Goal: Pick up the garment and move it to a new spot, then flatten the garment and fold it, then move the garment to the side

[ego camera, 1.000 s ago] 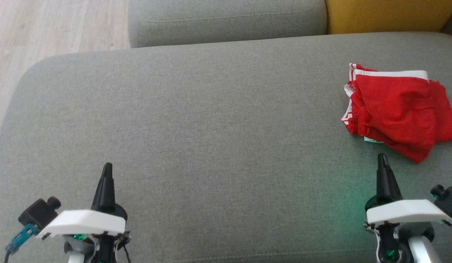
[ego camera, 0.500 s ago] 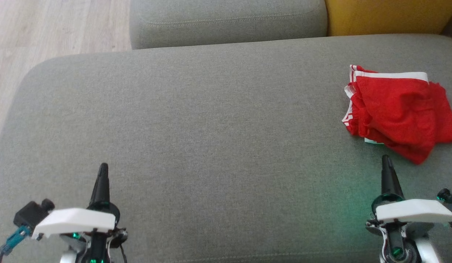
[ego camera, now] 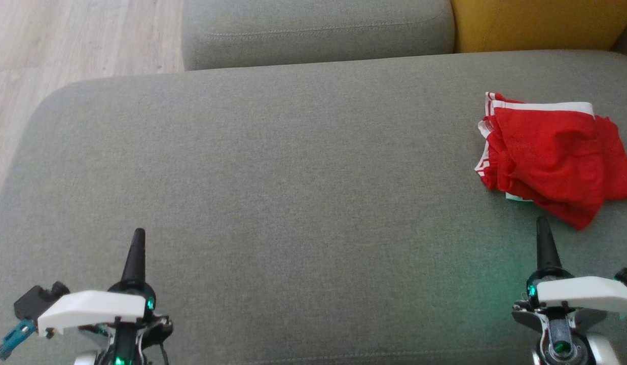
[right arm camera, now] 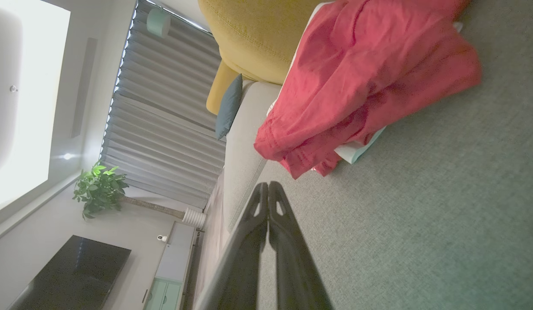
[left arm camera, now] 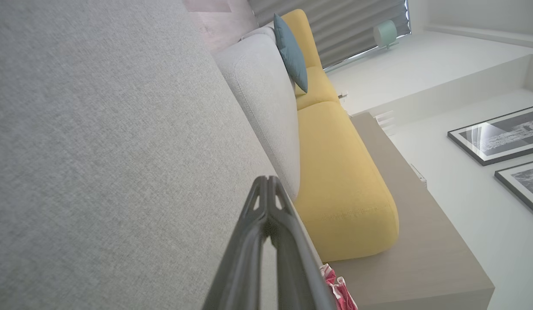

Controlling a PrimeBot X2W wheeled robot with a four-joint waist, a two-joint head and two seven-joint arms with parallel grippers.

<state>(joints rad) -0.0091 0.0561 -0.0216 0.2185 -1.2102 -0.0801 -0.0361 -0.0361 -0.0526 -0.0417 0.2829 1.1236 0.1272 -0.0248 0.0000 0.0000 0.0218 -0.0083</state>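
Note:
A folded red garment (ego camera: 551, 154) with white trim lies on the grey sofa cushion (ego camera: 293, 177) at the right side. It fills the upper part of the right wrist view (right arm camera: 356, 86), and a small edge of it (left arm camera: 339, 290) peeks into the left wrist view. My right gripper (ego camera: 543, 223) is shut and empty, its tip just short of the garment's near corner. Far to the left, my left gripper (ego camera: 138, 234) is shut and empty above bare cushion. Both grippers' fingers press together in the wrist views (left arm camera: 268, 181) (right arm camera: 268, 186).
A grey back cushion (ego camera: 318, 28) and a yellow cushion (ego camera: 536, 20) line the far edge. Wooden floor (ego camera: 65, 40) lies beyond the cushion's left end. A blue pillow (left arm camera: 290, 51) leans on the sofa back farther along.
Both grippers have shifted only slightly sideways in the head view. The camera has tilted slightly, shifting the whole scene down. The garment lies as before.

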